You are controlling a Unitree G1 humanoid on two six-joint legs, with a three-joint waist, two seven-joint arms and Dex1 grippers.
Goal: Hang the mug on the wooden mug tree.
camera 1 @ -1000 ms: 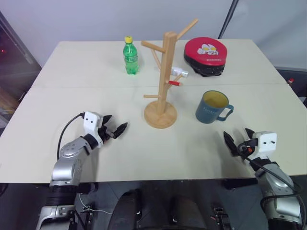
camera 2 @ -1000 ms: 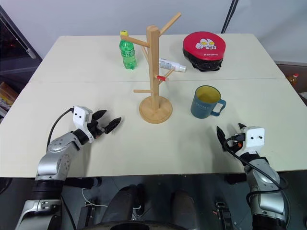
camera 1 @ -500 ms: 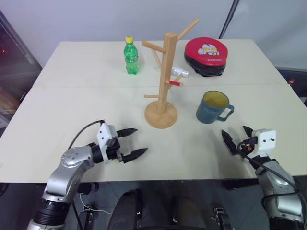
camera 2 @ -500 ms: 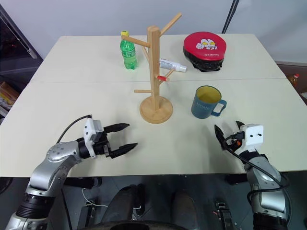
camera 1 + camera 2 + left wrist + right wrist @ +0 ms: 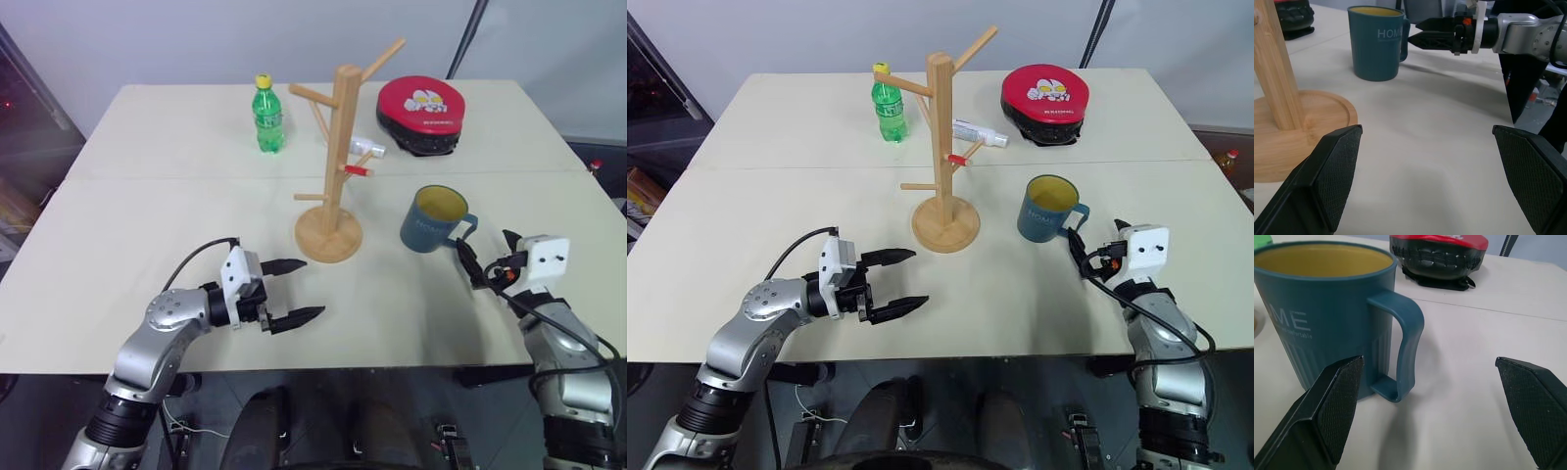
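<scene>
where glazed, teal mug (image 5: 432, 219), looped handle (image 5: 1403, 345)

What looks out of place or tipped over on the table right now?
A small white tube with a white cap lies on its side behind the wooden mug tree. The mug and green bottle stand upright; nothing spilled.

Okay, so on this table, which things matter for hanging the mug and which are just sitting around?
For the job:
- mug, upright on the table
- mug tree, left of the mug
- right hand, open, by the mug's handle

Lying about:
- green bottle
- red and black pad
- small white tube behind the tree
</scene>
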